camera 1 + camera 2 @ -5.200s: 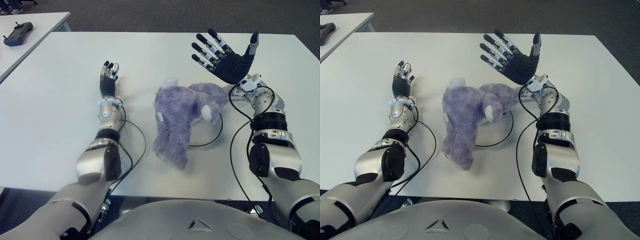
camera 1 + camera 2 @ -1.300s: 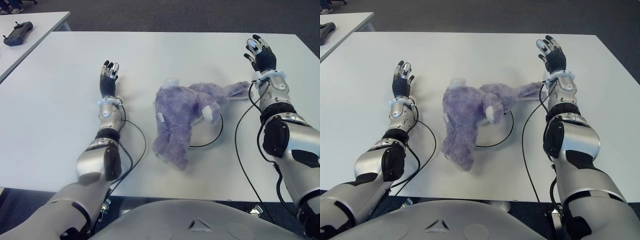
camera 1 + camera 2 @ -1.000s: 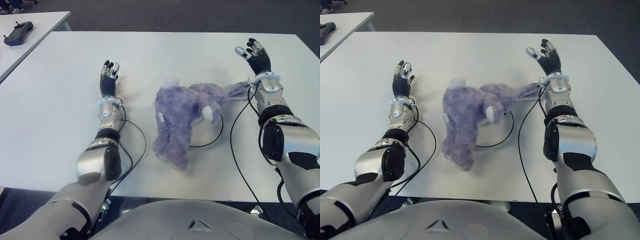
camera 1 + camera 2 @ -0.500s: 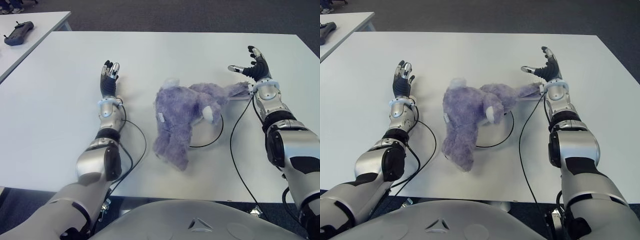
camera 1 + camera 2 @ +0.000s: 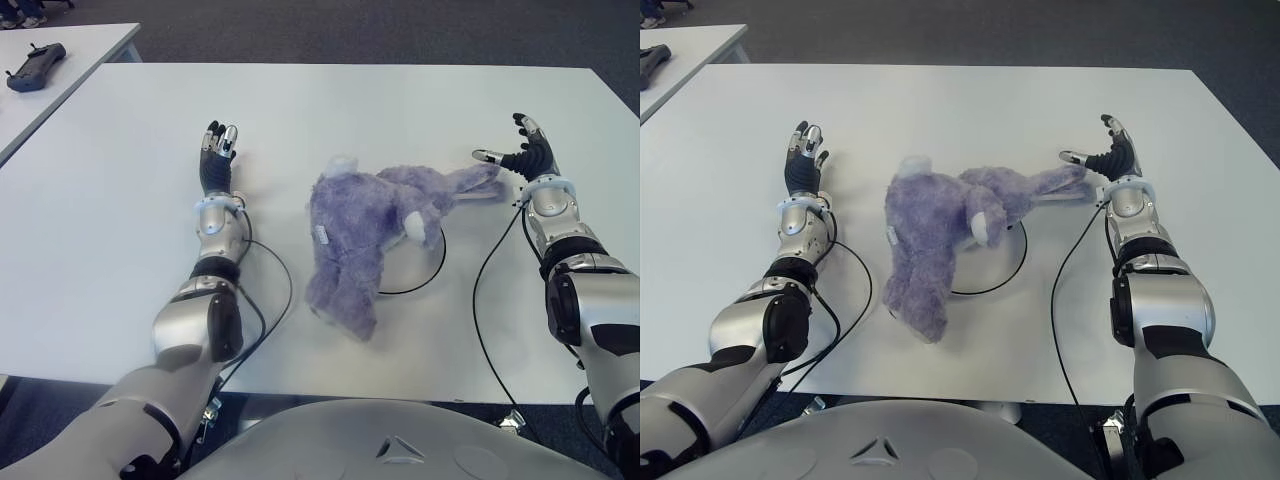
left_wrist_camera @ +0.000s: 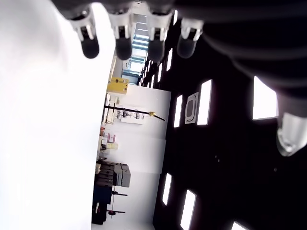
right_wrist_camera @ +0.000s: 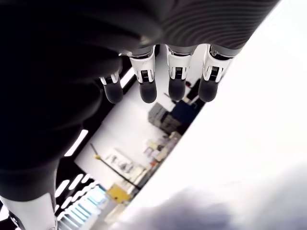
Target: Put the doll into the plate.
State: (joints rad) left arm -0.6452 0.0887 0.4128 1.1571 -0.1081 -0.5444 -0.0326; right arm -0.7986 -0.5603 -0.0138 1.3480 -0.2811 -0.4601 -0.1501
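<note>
A purple plush doll (image 5: 365, 225) lies on the white table (image 5: 330, 110), its head and one white paw over a white plate with a thin black rim (image 5: 412, 268). Its body and legs hang off the plate toward me. A long ear (image 5: 475, 182) stretches to the right. My right hand (image 5: 518, 155) is just right of that ear's tip, palm turned toward the doll, fingers (image 7: 146, 91) spread and holding nothing. My left hand (image 5: 217, 150) hovers above the table left of the doll, fingers (image 6: 122, 45) straight and empty.
Black cables (image 5: 270, 290) loop from both forearms across the table on either side of the doll. A dark controller (image 5: 35, 65) lies on a second table at the far left. Dark floor lies beyond the table's far edge.
My right hand has dropped from above the doll, swung out to the right and turned its palm toward the ear. The ear now lies stretched out rightward. Left hand unchanged.
</note>
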